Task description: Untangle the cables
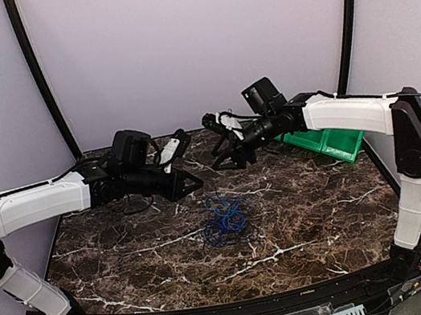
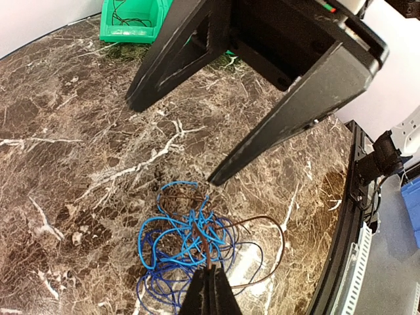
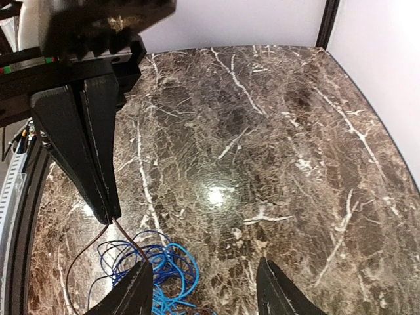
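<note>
Nearest the arm bases, the cables (image 1: 226, 222) are lying in a loose clump around the middle of the desk (image 1: 115, 264). The clump is mostly blue loops (image 2: 177, 249), with a darker wire threading through them. They are looking very light and limp. Wire this thin is probably springy enough to keep its coils, and its smooth insulation is likely making it slippery. A pinched strand may therefore slide out, or the whole clump may come dragging along instead of separating.

Just beyond the clump, the left jaws are clenching tight on the dark brownish strand (image 2: 266, 226). They are gripping it at a bend, so two legs are trailing down into the blue tangle. The right jaws are standing released and holding nothing, hovering close to the left ones above the clump.

A sensible second hold, I judge, is lying where the blue loops are bunching thickest. That would pin the mass down while the brown wire is being drawn out slowly.

Farthest back on the right, a green bin (image 1: 326, 143) is sitting at the desk's edge, with what looks like dark wire inside.
</note>
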`<action>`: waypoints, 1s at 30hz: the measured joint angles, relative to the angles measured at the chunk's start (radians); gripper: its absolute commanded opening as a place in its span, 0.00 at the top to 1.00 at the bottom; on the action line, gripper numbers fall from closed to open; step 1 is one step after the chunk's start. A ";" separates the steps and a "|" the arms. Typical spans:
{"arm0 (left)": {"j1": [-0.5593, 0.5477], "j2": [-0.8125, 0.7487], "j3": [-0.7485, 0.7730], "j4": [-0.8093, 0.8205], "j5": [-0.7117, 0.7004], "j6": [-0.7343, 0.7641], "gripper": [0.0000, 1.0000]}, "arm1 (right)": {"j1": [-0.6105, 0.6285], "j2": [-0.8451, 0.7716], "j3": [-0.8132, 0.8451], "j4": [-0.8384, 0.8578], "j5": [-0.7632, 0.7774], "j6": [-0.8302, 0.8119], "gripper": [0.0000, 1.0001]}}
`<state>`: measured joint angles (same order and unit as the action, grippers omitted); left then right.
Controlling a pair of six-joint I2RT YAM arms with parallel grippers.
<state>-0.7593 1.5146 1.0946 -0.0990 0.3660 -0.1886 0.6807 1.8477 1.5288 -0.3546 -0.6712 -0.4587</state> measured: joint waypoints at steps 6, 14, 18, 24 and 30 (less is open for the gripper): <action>0.000 -0.039 -0.030 -0.007 -0.002 0.010 1.00 | 0.011 0.035 -0.036 0.012 -0.119 0.033 0.39; 0.000 -0.106 -0.037 -0.008 -0.039 0.019 1.00 | 0.059 0.062 -0.040 -0.010 -0.246 0.023 0.40; 0.000 -0.126 -0.037 -0.008 -0.053 0.021 1.00 | 0.087 0.125 -0.042 0.026 -0.234 0.067 0.48; 0.000 -0.192 -0.042 -0.006 -0.110 0.019 1.00 | 0.092 0.199 -0.069 0.103 -0.192 0.145 0.65; 0.000 -0.306 -0.047 0.003 -0.224 0.003 1.00 | 0.092 0.246 -0.103 0.161 -0.180 0.195 0.67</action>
<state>-0.7593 1.2087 1.0473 -0.0963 0.1421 -0.1852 0.7723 2.0933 1.4258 -0.1936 -0.8516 -0.2634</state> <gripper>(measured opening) 0.013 0.344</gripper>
